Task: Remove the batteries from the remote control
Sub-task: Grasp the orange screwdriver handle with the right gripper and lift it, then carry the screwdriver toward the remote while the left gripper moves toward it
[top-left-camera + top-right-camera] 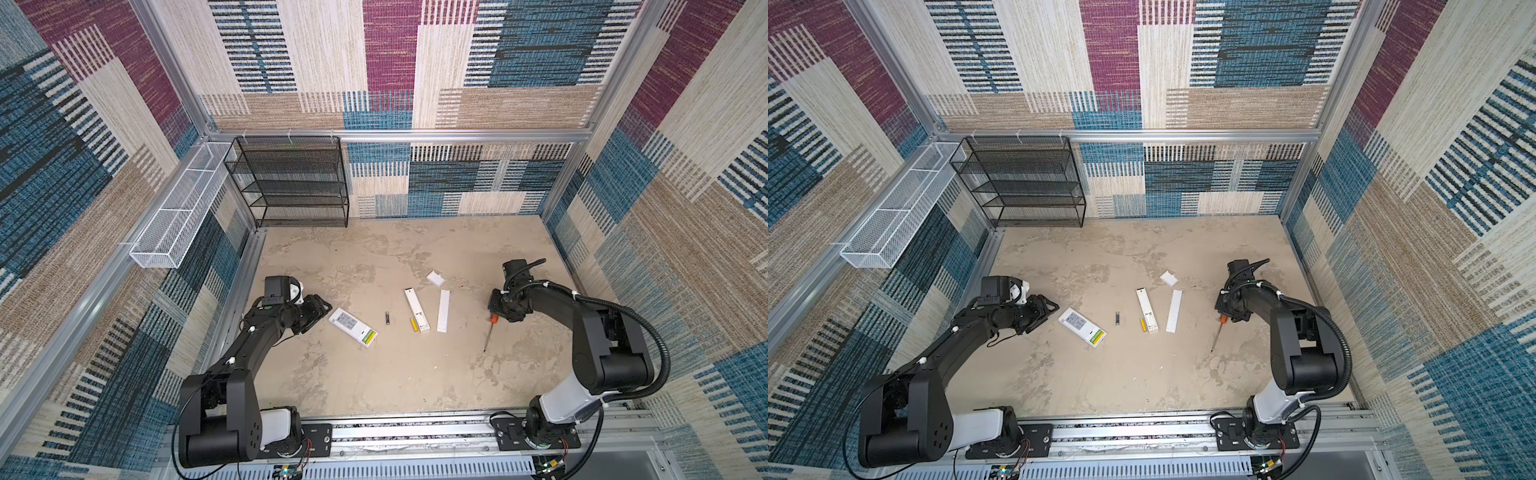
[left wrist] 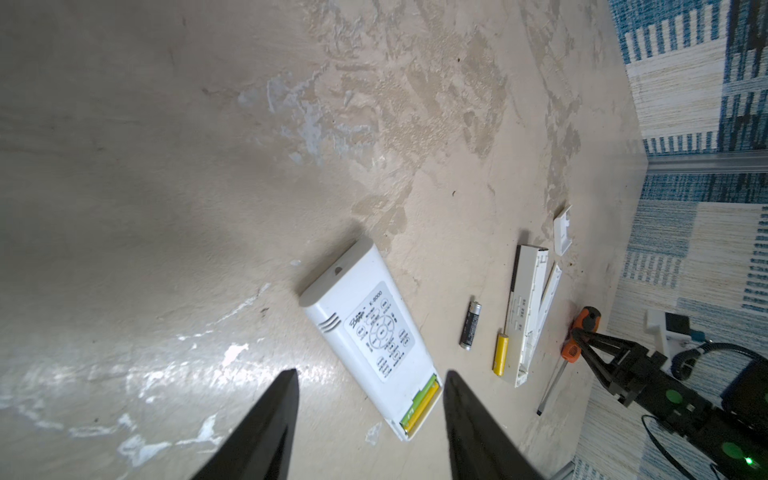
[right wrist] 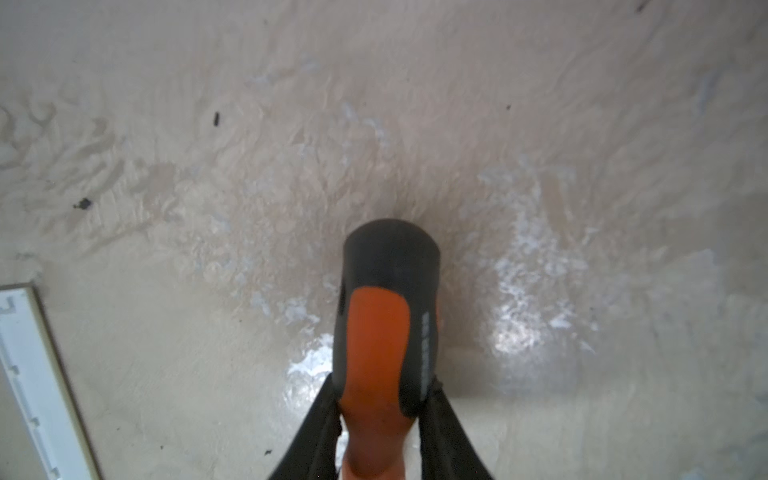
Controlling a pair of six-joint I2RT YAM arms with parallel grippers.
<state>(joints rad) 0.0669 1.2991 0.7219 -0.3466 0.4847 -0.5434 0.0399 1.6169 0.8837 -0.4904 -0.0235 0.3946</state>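
Note:
The white remote control [image 1: 349, 323] [image 1: 1079, 324] [image 2: 365, 328] lies left of the middle of the table. Its open end holds a yellow-green and a yellow battery [image 2: 419, 405] [image 1: 368, 337]. A dark battery [image 1: 387, 318] [image 2: 470, 326] and a yellow battery [image 1: 414, 324] [image 2: 500, 354] lie loose to its right. My left gripper [image 1: 322, 318] [image 2: 372, 371] is open just left of the remote, touching nothing. My right gripper [image 1: 500, 313] [image 3: 384, 380] is shut on the orange-and-black handle of the screwdriver [image 1: 489, 332] [image 3: 386, 316], whose shaft points toward the front.
A slim white remote [image 1: 417, 309], a long white cover [image 1: 444, 310] and a small white cover [image 1: 435, 278] lie between the arms. A black mesh shelf [image 1: 291, 183] stands at the back left, and a white wire basket [image 1: 178, 208] hangs on the left wall.

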